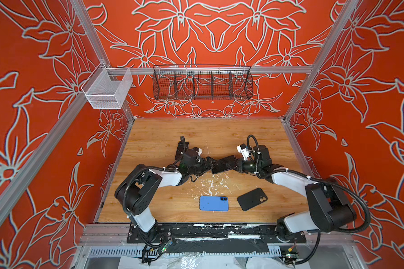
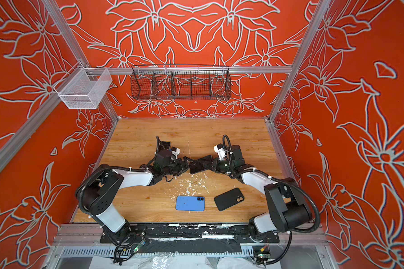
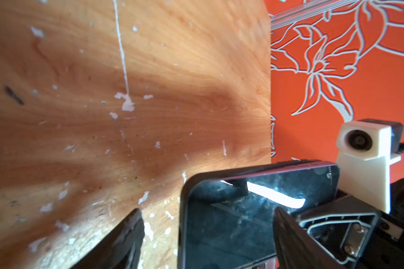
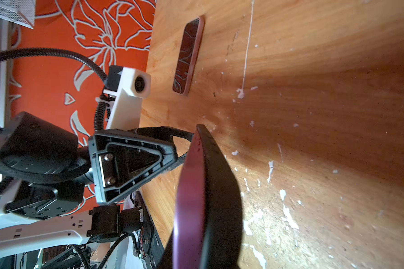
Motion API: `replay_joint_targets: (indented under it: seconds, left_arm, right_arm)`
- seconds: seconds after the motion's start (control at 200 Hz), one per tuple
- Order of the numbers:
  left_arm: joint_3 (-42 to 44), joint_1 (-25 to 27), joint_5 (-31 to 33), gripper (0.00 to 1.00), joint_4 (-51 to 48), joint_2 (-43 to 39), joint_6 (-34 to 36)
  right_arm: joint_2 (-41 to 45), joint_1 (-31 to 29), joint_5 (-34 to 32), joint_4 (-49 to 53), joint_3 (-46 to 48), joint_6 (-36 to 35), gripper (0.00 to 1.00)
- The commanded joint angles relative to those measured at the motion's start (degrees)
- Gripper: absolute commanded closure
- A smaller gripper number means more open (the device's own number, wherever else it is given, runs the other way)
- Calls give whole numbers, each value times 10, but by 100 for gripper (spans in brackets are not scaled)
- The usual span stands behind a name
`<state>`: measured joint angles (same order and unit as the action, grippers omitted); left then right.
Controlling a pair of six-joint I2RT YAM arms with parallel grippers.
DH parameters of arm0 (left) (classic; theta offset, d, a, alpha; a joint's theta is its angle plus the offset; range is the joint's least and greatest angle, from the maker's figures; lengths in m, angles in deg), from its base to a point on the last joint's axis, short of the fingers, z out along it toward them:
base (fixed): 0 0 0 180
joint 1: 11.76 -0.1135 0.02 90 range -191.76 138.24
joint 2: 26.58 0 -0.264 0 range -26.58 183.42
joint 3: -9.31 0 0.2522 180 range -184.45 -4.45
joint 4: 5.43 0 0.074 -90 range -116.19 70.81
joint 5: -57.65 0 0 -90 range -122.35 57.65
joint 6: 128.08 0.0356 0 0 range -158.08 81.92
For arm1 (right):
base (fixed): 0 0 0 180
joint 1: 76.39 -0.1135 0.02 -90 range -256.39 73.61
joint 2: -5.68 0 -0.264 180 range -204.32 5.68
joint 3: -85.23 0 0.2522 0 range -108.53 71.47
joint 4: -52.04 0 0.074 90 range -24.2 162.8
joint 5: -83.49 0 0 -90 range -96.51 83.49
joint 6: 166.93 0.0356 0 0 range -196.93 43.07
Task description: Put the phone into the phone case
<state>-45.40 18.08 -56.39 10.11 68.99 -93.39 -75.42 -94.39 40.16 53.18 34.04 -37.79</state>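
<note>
The right gripper [image 1: 238, 164] was clamped on one end of the phone [image 1: 223, 165] and held it clear of the table [image 1: 161, 132], near the table's middle. In the left wrist view one of its fingers [image 3: 336, 223] lay pressed on the glossy screen. The left gripper [image 1: 208, 163] faced it from the opposite side with its jaws spread wide. Its fingers [image 3: 126, 242] straddled the phone's free end, and a gap showed between that finger and the phone's edge. Whether the other finger touched the phone could not be told.

Another case [image 1: 252, 199], a black one, lay flat on the table, nearer the arms' bases on the right arm's side. It was back up, with its two camera holes showing, and whether anything sat inside it could not be told. Near it, toward the left and not touching, lay a blue phone [image 1: 212, 203], also back up, with its lenses at the end toward the case. A third phone [image 4: 188, 56] lay flat beyond the left arm's wrist, its shiny face up.

A white basket [image 1: 110, 93] of fine mesh hung on the left rail near the back corner. A black basket [image 1: 202, 89] of wire hung from the rear rail, split by dividers into a row of compartments. The flowers of the wall [image 1: 219, 35] showed through both baskets.
</note>
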Motion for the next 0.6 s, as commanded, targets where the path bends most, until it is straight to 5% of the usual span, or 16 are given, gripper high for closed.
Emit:
replay_joint_targets:
  seconds: [0.0, 0.21, 0.39, 0.595]
  left_arm:
    - [5, -7, -32, 15, 23, -30, 6]
    - [5, -6, -86, 19, 92, -33, -6]
    - [20, -7, -127, 45, 208, -8, -55]
    - [37, -7, -145, 61, 312, 11, -108]
  right_arm:
    - [43, 4, 3, -21, -6, 25, 91]
    - [70, 4, 20, -75, 2, 78, 91]
    - [76, 4, 25, -127, 17, 124, 91]
    - [67, 4, 22, -164, 26, 154, 91]
